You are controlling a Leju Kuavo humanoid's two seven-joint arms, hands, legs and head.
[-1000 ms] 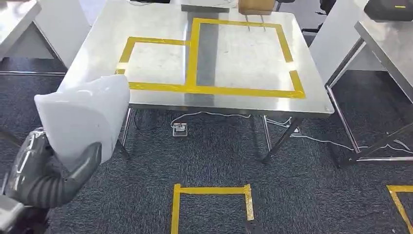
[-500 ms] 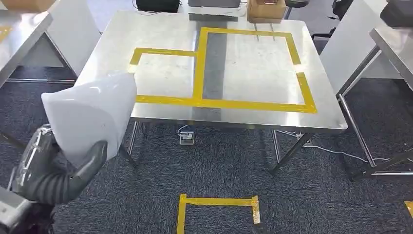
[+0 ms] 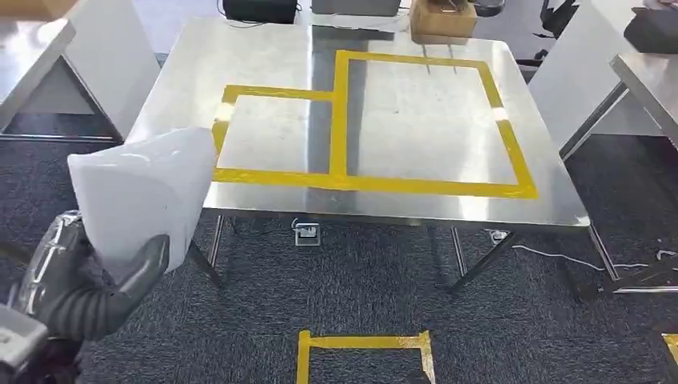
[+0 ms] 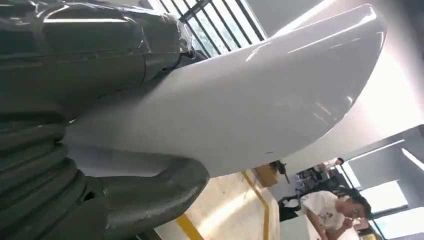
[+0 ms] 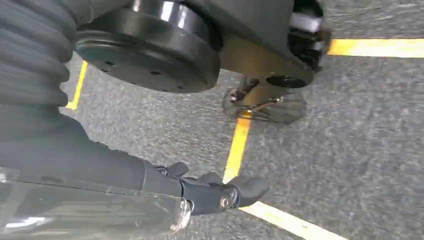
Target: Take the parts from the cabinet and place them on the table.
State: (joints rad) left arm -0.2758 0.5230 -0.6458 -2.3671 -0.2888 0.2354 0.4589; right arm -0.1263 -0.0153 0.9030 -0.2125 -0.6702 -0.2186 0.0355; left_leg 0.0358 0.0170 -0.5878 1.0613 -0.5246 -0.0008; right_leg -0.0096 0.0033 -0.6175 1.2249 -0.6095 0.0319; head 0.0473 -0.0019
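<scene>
A white part (image 3: 140, 196) is gripped in the left hand (image 3: 104, 280), held short of the counter (image 3: 264, 56), near its front left corner; the right hand (image 5: 210, 192) hangs empty, fingers loosely apart; the part is already out of the cabinet, the placing inside the yellow tape outline (image 3: 340, 112) is judged not yet done.

- A steel table (image 3: 264, 56) stands on dark carpet (image 3: 360, 280).
- Yellow tape (image 3: 340, 112) marks two adjoining rectangles on its top.
- A cardboard box (image 3: 440, 20) sits at the far edge.
- More yellow tape (image 3: 364, 342) lies on the carpet.
</scene>
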